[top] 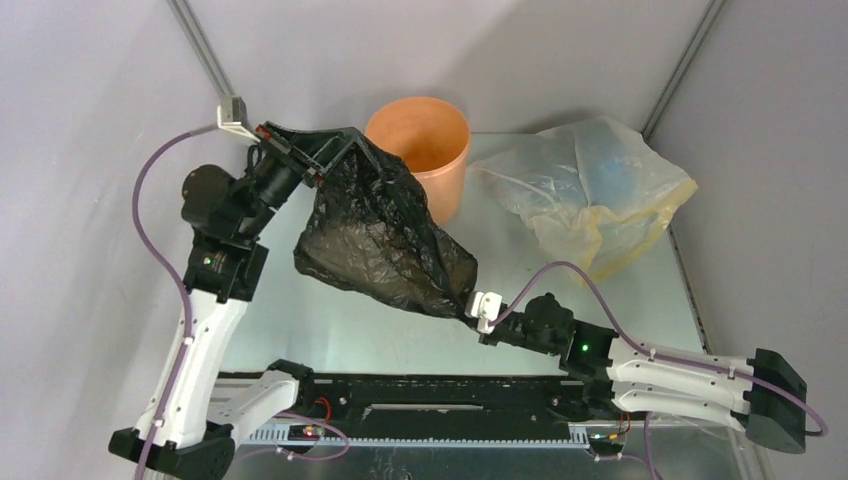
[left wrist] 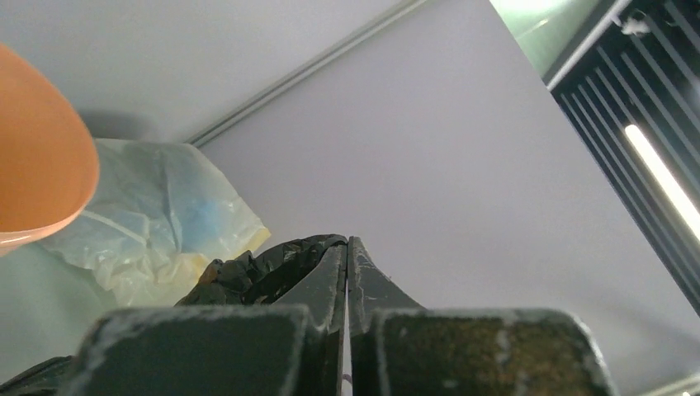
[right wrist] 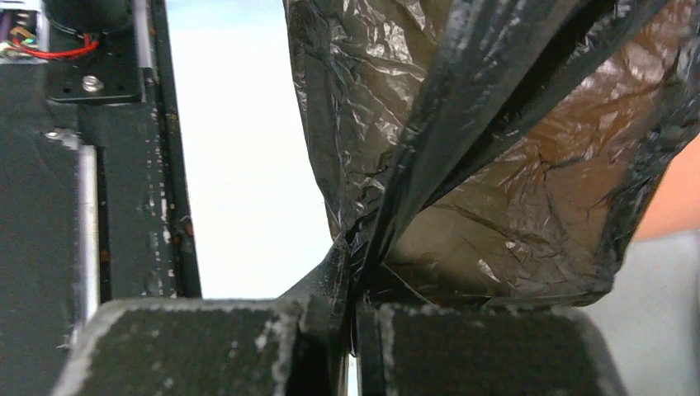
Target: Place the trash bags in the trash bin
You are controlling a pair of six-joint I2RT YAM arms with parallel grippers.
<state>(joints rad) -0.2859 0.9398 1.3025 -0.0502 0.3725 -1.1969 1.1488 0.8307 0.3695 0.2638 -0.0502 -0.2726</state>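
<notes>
The left gripper (top: pixel 340 143) is pinching the black trash bag (top: pixel 385 240) by its top edge, just left of the trash bin (top: pixel 425 150), jaws clamped tight on plastic. The right gripper (top: pixel 468 306) is clamping the bag's lower corner, nearer than the bin. The bag is hanging stretched between them, probably to carry it over the bin's rim. No readable labels are showing.

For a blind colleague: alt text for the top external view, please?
A crinkly black trash bag is stretched between two robot pincers: the left pincer shut on its top edge beside the orange bin, the right pincer shut on its lower corner. A translucent yellowish bag lies right of the bin.
</notes>
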